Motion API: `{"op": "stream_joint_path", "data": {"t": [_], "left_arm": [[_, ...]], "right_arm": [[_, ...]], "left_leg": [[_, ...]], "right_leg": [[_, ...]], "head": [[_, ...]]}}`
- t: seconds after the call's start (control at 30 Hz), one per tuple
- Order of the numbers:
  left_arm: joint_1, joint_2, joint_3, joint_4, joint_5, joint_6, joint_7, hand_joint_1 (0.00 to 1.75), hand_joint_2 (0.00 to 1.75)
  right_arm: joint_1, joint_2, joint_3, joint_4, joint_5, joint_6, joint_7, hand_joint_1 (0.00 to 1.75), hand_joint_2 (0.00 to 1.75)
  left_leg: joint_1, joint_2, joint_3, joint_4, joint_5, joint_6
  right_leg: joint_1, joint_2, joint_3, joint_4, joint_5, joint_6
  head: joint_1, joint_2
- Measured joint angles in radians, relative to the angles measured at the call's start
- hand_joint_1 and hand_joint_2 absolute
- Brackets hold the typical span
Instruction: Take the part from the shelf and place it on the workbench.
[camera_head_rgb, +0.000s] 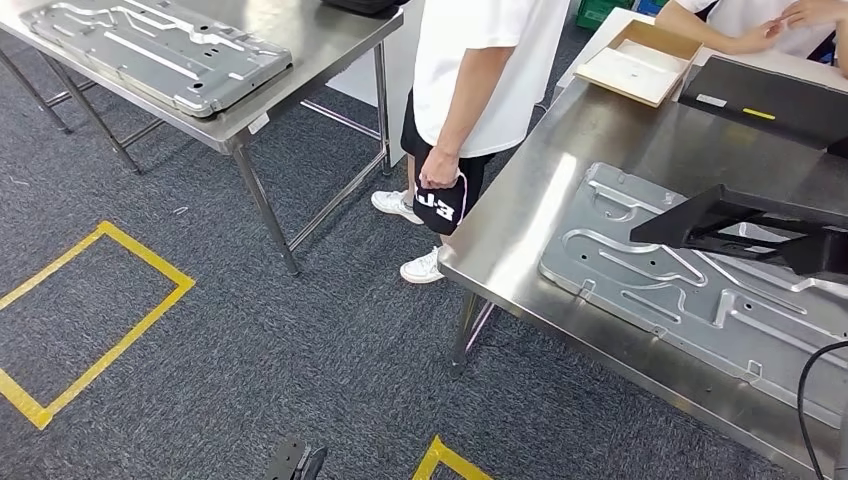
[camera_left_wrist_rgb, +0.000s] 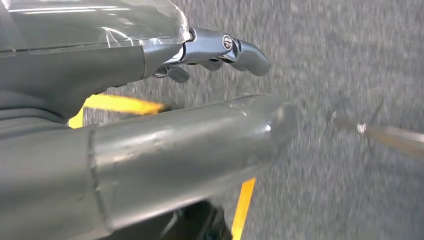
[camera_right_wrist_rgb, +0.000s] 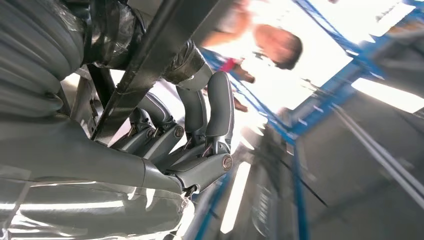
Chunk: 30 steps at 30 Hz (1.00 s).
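The part (camera_head_rgb: 740, 230) is a black angular metal frame. In the head view it hangs just above the steel workbench (camera_head_rgb: 520, 230) at the right, over a grey stamped metal plate (camera_head_rgb: 680, 300) lying there. In the right wrist view my right hand (camera_right_wrist_rgb: 190, 130) grips a black bar of the part (camera_right_wrist_rgb: 150, 55), with its fingers curled around it. My left hand (camera_left_wrist_rgb: 150, 145) hangs over the grey carpet with its thumb straight and its fingers apart, holding nothing.
A person (camera_head_rgb: 480, 80) stands between the workbench and a second steel table (camera_head_rgb: 300, 60) that bears another stamped plate (camera_head_rgb: 160, 50). A cardboard tray (camera_head_rgb: 640, 60) and a black device (camera_head_rgb: 770, 100) lie at the workbench's far end. Yellow tape (camera_head_rgb: 100, 310) marks the floor.
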Motion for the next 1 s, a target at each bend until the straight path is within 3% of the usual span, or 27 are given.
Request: {"op": "stream_joint_path", "data": {"t": [0.07, 0.13, 0.17, 0.2, 0.23, 0.3, 0.37, 0.5, 0.57, 0.6, 0.67, 0.7, 0.73, 0.77, 0.83, 0.9, 1.0], "left_arm": [[0.0, 0.0, -0.001, 0.0, -0.001, -0.001, -0.002, 0.0, 0.0], [0.001, 0.002, 0.0, 0.0, -0.004, -0.003, -0.004, 0.0, 0.0], [0.002, 0.002, 0.0, 0.0, -0.005, -0.004, -0.005, 0.0, 0.0], [0.002, 0.002, 0.0, 0.0, -0.006, -0.006, -0.006, 0.0, 0.0], [0.002, 0.002, -0.001, 0.0, -0.007, -0.009, -0.006, 0.0, 0.0], [0.002, 0.003, -0.001, 0.0, -0.008, -0.014, -0.008, 0.0, 0.0], [0.0, 0.004, -0.001, 0.0, -0.008, -0.016, -0.009, 0.0, 0.0], [0.0, 0.005, 0.0, 0.0, -0.008, -0.017, -0.011, 0.0, 1.75], [-0.001, 0.005, -0.002, 0.0, -0.014, -0.016, -0.011, 0.0, 1.75], [-0.001, 0.005, -0.003, 0.0, -0.018, -0.015, -0.011, 0.0, 1.75], [-0.001, 0.006, -0.007, 0.0, -0.023, -0.018, -0.012, 0.0, 0.87], [0.0, 0.007, -0.008, 0.0, -0.022, -0.025, -0.014, 0.0, 0.44], [0.0, 0.008, -0.008, 0.0, -0.019, -0.033, -0.016, 0.0, 0.0], [0.0, 0.009, -0.008, 0.0, -0.017, -0.042, -0.018, 0.0, 0.0], [-0.001, 0.016, -0.008, 0.0, -0.014, -0.052, -0.022, 0.0, 0.0], [-0.001, 0.023, -0.008, 0.0, -0.014, -0.053, -0.023, 0.0, 0.0], [-0.001, 0.026, -0.01, 0.0, -0.016, -0.053, -0.022, 0.0, 0.0]], "right_arm": [[-0.055, -0.035, -0.006, 0.083, 0.029, 0.024, 0.035, 1.75, 1.75], [-0.123, -0.062, -0.006, 0.167, 0.065, 0.039, 0.071, 1.75, 1.75], [-0.153, -0.073, -0.005, 0.21, 0.084, 0.045, 0.087, 1.75, 1.75], [-0.181, -0.085, -0.002, 0.252, 0.102, 0.051, 0.099, 1.75, 1.75], [-0.208, -0.097, 0.003, 0.292, 0.118, 0.057, 0.109, 1.75, 1.75], [-0.254, -0.121, 0.012, 0.354, 0.137, 0.065, 0.12, 1.75, 1.75], [-0.289, -0.136, 0.018, 0.399, 0.143, 0.068, 0.124, 1.75, 1.75], [-0.314, -0.151, 0.026, 0.45, 0.149, 0.068, 0.127, 0.0, 0.0], [-0.332, -0.156, 0.031, 0.468, 0.16, 0.075, 0.14, 0.0, 0.0], [-0.349, -0.16, 0.036, 0.483, 0.174, 0.086, 0.156, 0.0, 0.0], [-0.396, -0.17, 0.054, 0.527, 0.219, 0.129, 0.203, 0.0, 0.0], [-0.427, -0.178, 0.067, 0.557, 0.25, 0.163, 0.233, 0.0, 0.0], [-0.462, -0.187, 0.082, 0.59, 0.281, 0.203, 0.266, 0.0, 0.0], [-0.5, -0.196, 0.101, 0.623, 0.312, 0.246, 0.299, 0.0, 0.0], [-0.572, -0.212, 0.143, 0.684, 0.358, 0.314, 0.349, 0.0, 0.0], [-0.62, -0.223, 0.176, 0.734, 0.376, 0.342, 0.37, 0.0, 0.0], [-0.649, -0.234, 0.2, 0.78, 0.382, 0.352, 0.373, 0.0, 0.0]], "left_leg": [[0.004, 0.007, -0.004, -0.001, 0.007, 0.008], [0.002, 0.014, -0.009, 0.0, 0.009, 0.01], [0.003, 0.018, -0.01, 0.0, 0.009, 0.009], [0.005, 0.02, -0.011, 0.001, 0.009, 0.008], [0.008, 0.023, -0.01, 0.003, 0.008, 0.005], [0.014, 0.025, -0.01, 0.008, 0.004, -0.003], [0.012, 0.026, -0.012, 0.014, 0.001, -0.017], [0.008, 0.027, -0.014, 0.014, -0.001, -0.037], [0.008, 0.027, -0.035, 0.06, -0.033, -0.044], [0.009, 0.027, -0.059, 0.113, -0.063, -0.046], [0.008, 0.027, -0.123, 0.243, -0.118, -0.043], [0.006, 0.026, -0.145, 0.284, -0.125, -0.039], [0.002, 0.026, -0.151, 0.287, -0.113, -0.031], [-0.003, 0.025, -0.138, 0.253, -0.083, -0.02], [-0.018, 0.022, -0.077, 0.116, -0.014, 0.012], [-0.028, 0.023, -0.031, 0.018, 0.017, 0.032], [-0.026, 0.027, -0.013, -0.023, 0.029, 0.027]], "right_leg": [[-0.002, -0.041, -0.034, 0.074, -0.047, 0.011], [-0.004, -0.076, -0.087, 0.189, -0.11, 0.023], [-0.006, -0.081, -0.107, 0.234, -0.127, 0.028], [-0.01, -0.084, -0.114, 0.252, -0.125, 0.033], [-0.014, -0.087, -0.102, 0.233, -0.104, 0.037], [-0.023, -0.095, -0.04, 0.111, -0.04, 0.048], [-0.021, -0.098, 0.006, 0.016, -0.009, 0.045], [-0.016, -0.09, 0.005, 0.001, -0.006, 0.007], [-0.017, -0.09, 0.005, -0.001, -0.003, -0.01], [-0.015, -0.089, 0.005, -0.002, -0.002, -0.016], [-0.008, -0.086, 0.004, -0.002, -0.002, -0.024], [-0.003, -0.085, 0.004, -0.002, -0.003, -0.026], [0.002, -0.083, 0.004, -0.002, -0.003, -0.028], [0.007, -0.081, 0.005, -0.003, -0.003, -0.029], [0.015, -0.077, 0.006, -0.004, -0.003, -0.031], [0.016, -0.076, 0.007, -0.009, -0.002, -0.029], [0.014, -0.079, 0.013, -0.021, 0.002, -0.019]], "head": [[0.002, 0.0], [0.002, 0.0], [0.002, 0.0], [0.002, 0.0], [0.003, 0.0], [0.003, 0.0], [0.003, 0.0], [0.001, 0.0], [0.001, 0.0], [0.0, 0.0], [0.0, 0.0], [0.0, 0.0], [0.0, 0.0], [0.0, 0.0], [0.001, 0.0], [0.001, 0.0], [0.001, 0.0]]}}
